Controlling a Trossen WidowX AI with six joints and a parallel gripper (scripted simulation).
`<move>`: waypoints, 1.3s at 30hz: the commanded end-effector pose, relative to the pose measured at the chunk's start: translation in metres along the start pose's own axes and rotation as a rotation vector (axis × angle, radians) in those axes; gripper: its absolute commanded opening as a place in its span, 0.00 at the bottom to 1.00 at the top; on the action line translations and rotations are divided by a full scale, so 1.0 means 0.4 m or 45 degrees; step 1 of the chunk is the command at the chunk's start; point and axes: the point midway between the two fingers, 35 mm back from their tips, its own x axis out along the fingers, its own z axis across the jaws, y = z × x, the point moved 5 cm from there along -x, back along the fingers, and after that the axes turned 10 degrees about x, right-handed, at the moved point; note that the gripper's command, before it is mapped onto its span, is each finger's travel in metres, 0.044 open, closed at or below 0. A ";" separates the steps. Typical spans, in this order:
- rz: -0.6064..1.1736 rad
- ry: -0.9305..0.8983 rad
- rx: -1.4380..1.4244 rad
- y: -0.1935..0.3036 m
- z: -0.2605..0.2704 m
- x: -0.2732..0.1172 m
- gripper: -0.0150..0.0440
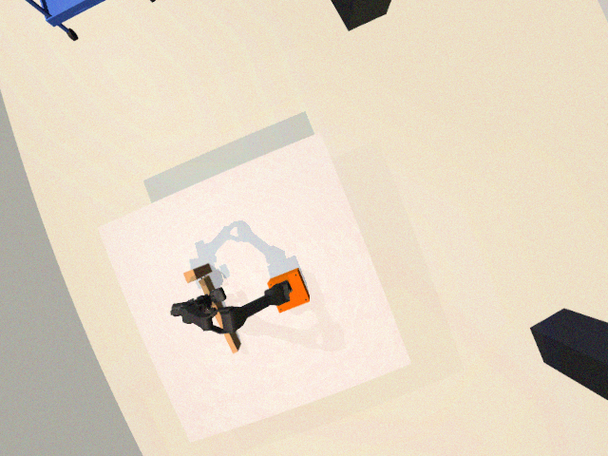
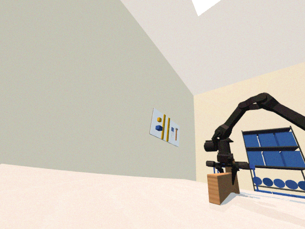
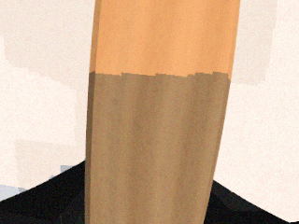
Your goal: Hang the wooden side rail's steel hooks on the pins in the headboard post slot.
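The wooden side rail (image 1: 233,342) (image 2: 213,188) (image 3: 161,117) lies long and narrow under the arm, on its edge. Its far end rests on the table, seen at the front in the exterior view. Its other end reaches the headboard post (image 1: 201,271) (image 2: 237,186), with no clear gap in the top view. My gripper (image 1: 210,304) (image 2: 227,176) (image 3: 140,166) is shut on the rail, one finger on each side, pointing down. The steel hooks, the slot and the pins are hidden, so I cannot tell whether the hooks sit on the pins.
The arm's orange base plate (image 1: 298,290) is on the pale table top (image 1: 313,196), right of the rail in the top view. The arm arches over the rail. A rack of blue bins (image 2: 266,140) and a wall board (image 2: 172,123) are in the background.
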 end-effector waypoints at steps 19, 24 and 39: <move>0.005 0.004 0.001 0.010 -0.006 -0.004 0.25; 0.005 0.004 0.001 0.011 -0.005 -0.003 0.25; 0.005 0.004 0.001 0.016 -0.002 -0.001 0.25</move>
